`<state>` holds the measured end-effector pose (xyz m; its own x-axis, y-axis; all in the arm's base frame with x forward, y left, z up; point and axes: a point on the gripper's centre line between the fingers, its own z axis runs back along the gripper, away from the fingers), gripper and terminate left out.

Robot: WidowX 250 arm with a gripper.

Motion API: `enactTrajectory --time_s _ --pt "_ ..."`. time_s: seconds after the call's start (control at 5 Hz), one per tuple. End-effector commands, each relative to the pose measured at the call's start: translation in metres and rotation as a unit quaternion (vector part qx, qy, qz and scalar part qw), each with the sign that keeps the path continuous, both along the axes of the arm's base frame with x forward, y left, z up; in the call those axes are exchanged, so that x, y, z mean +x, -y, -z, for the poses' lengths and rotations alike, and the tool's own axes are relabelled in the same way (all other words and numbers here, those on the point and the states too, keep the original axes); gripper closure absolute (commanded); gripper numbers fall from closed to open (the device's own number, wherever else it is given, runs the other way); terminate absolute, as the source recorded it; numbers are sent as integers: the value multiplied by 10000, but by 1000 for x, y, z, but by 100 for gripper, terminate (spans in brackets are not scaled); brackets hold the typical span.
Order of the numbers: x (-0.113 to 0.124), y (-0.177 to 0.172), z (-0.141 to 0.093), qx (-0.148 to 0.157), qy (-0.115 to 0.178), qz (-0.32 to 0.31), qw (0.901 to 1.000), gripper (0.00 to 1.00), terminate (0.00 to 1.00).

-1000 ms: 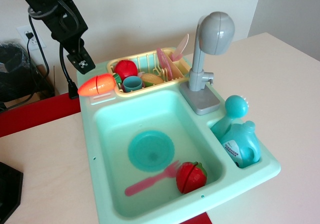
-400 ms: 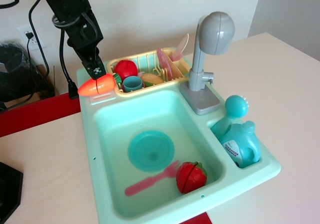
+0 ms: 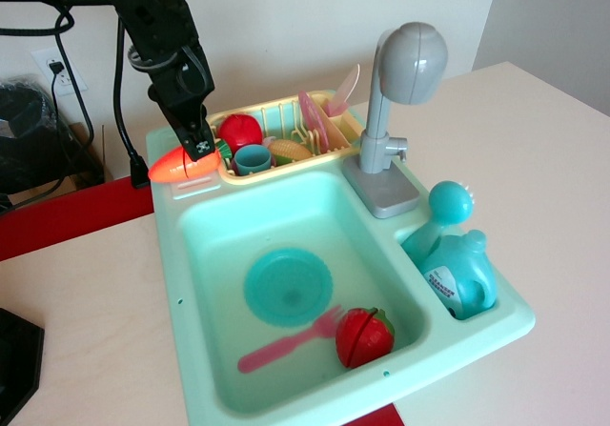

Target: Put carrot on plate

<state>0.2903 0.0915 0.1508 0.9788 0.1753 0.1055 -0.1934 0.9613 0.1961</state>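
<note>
Trouble at this point would most likely come from the grasp itself: the carrot (image 3: 182, 164) lies on the back-left corner ledge of the mint sink (image 3: 181, 283), beside the yellow drying rack (image 3: 276, 132), and its glossy, tapering body could squirt out sideways if the fingers close off-centre. A slip toward the near side would drop it into the basin; a slip the other way would send it off the sink's edge onto the red surface behind. A glancing descent could also nudge the rack.

The black arm reaches in from the upper left, its forearm angled steeply down, with the gripper (image 3: 198, 148) right at the carrot's thick end, covering part of it. From this single angle it is hard to tell whether the fingers have pinched the carrot or merely sit around it, so their opening cannot be judged.

The teal plate (image 3: 287, 287) waits on the basin floor, well apart from the carrot, with a pink fork (image 3: 286, 342) and a red toy fruit (image 3: 363, 335) just beside it. Nothing rests on the plate yet.
</note>
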Motion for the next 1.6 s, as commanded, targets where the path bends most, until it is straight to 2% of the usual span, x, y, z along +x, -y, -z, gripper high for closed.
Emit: enactTrajectory --time_s 0.0,0.4,0.8,1.0,1.2,1.4 --pt "6 -3 -1 63 113 -104 9999 0 0" --pt "5 -5 8 131 -114 -169 9997 0 0" --pt "4 -9 11 157 -204 -225 9994 0 0" --pt "4 -12 11 209 -113 -198 9995 100 0" --pt "5 -9 9 259 -72 -145 9995 100 0" --pt "8 1 1 303 140 40 9994 100 0"
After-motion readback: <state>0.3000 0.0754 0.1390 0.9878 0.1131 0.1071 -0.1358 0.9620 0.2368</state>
